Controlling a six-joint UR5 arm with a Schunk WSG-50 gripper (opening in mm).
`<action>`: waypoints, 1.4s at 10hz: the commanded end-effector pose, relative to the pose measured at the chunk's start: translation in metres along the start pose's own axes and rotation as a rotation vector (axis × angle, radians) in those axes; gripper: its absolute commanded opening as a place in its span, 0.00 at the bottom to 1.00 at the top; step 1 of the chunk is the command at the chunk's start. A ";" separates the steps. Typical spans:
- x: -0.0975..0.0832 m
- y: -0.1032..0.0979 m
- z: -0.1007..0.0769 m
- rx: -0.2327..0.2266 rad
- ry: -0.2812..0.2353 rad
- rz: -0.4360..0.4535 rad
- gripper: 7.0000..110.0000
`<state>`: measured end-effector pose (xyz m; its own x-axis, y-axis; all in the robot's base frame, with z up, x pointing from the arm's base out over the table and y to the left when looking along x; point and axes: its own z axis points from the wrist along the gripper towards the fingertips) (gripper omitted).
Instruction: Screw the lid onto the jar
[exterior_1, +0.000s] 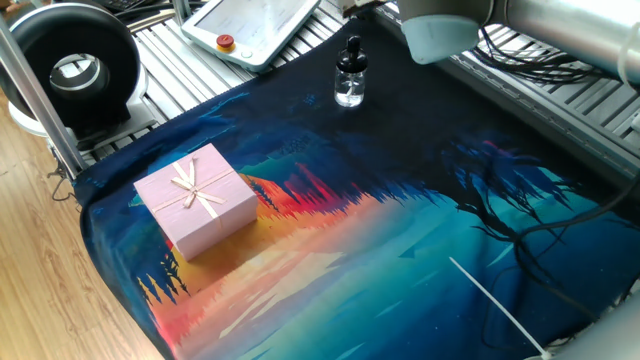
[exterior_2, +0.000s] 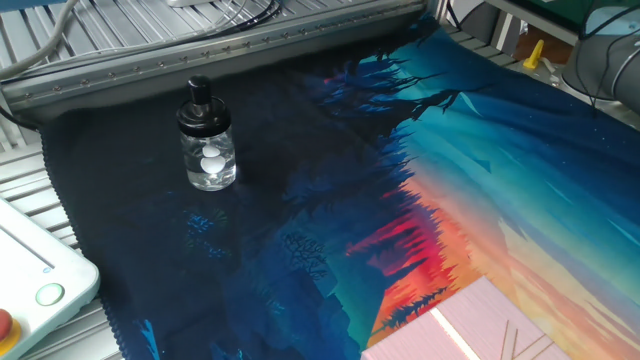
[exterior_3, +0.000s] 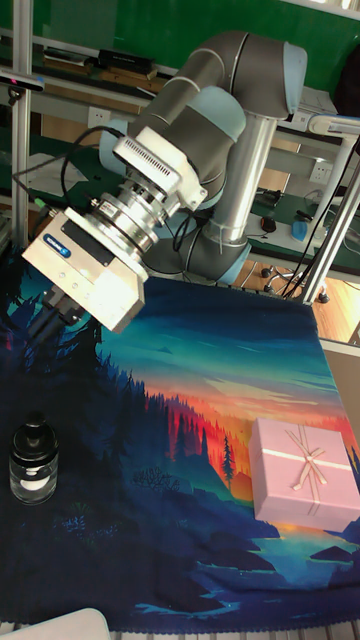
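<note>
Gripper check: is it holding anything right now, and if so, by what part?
Nothing is held. The gripper hangs in the air, apart from the jar, which stands on the cloth with the lid on its neck.
</note>
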<state>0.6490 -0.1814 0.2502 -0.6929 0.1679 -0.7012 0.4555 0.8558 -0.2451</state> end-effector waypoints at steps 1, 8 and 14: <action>-0.033 0.056 -0.009 -0.222 -0.140 -0.132 0.00; 0.019 0.268 -0.190 -1.285 -0.191 -0.451 0.00; 0.080 0.088 -0.033 -0.286 0.310 -0.436 0.00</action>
<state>0.6470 -0.0779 0.2052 -0.8723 -0.1214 -0.4736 -0.0219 0.9774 -0.2102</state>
